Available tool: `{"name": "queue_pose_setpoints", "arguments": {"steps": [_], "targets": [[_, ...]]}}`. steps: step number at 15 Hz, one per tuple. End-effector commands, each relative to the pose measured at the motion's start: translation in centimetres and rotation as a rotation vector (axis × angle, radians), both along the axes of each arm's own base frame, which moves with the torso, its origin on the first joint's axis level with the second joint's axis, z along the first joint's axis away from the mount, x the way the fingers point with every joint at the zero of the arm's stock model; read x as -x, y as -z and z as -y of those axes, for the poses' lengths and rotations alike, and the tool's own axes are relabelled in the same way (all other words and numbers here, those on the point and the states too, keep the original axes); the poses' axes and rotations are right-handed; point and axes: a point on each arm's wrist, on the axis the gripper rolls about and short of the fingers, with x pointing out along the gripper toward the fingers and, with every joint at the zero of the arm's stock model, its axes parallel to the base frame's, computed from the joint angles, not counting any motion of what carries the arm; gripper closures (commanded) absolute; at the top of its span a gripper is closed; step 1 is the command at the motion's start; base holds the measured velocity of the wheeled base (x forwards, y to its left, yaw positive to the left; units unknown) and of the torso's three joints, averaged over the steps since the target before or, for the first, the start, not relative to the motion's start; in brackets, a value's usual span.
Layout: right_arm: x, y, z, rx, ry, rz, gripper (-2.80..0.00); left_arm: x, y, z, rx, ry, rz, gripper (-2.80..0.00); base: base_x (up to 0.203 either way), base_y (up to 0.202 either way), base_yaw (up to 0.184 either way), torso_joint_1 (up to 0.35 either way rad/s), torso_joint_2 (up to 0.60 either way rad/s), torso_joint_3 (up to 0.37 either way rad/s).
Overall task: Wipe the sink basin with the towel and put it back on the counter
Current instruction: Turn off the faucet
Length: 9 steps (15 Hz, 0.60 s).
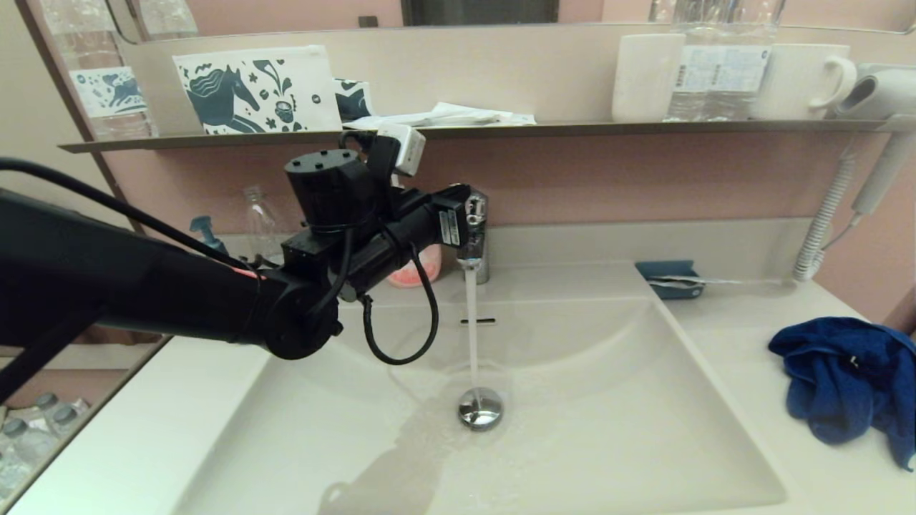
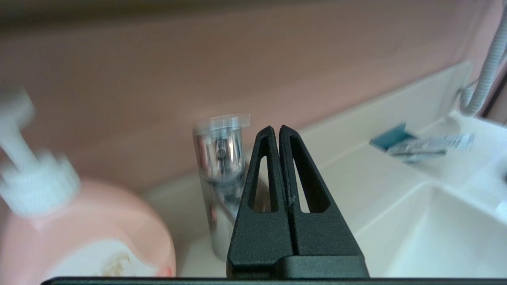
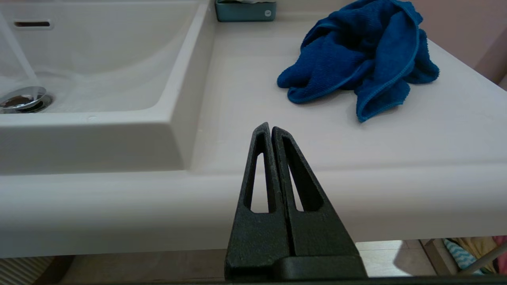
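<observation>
The dark blue towel (image 1: 844, 379) lies crumpled on the cream counter (image 1: 744, 329) to the right of the sink basin (image 1: 608, 400). Water runs from the chrome faucet (image 1: 476, 243) down onto the round drain plug (image 1: 481, 409), and the basin floor is wet. My left arm (image 1: 336, 236) reaches over the basin's back left. Its left gripper (image 2: 276, 128) is shut and empty, its tips right beside the faucet (image 2: 220, 158). My right gripper (image 3: 270, 127) is shut and empty, low in front of the counter's front edge (image 3: 277, 186), with the towel (image 3: 356, 59) beyond it.
A pink pump bottle (image 2: 91, 229) stands left of the faucet. A teal tray (image 1: 671, 279) sits at the counter's back right. The dark shelf (image 1: 501, 131) above holds mugs, bottles and a printed pouch. A hair dryer (image 1: 873, 93) with its coiled cord hangs at the right.
</observation>
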Motion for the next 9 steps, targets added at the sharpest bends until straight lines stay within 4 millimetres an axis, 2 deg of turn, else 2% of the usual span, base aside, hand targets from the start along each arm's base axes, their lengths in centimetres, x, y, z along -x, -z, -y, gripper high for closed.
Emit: {"name": "queue_pose_setpoints", "arguments": {"steps": [1,4,6,9], "targets": [[0.0,0.0,0.0,-0.001,0.000,0.000,0.00,-0.2,-1.1,-0.1,0.002,-0.004,0.007,0.00,0.000,0.000,0.000,0.000,0.00,0.000],[0.0,0.0,0.0,0.000,0.000,0.000,0.00,-1.6,-1.1,0.0,-0.009,-0.009,-0.012,0.00,0.000,0.000,0.000,0.000,0.00,0.000],[0.0,0.0,0.0,0.000,0.000,0.000,0.00,-2.4,-0.4,0.4,-0.020,0.001,-0.025,0.00,0.000,0.000,0.000,0.000,0.00,0.000],[0.0,0.0,0.0,0.000,0.000,0.000,0.00,-3.5,-0.9,0.6,-0.022,0.004,-0.027,0.00,0.000,0.000,0.000,0.000,0.00,0.000]]}}
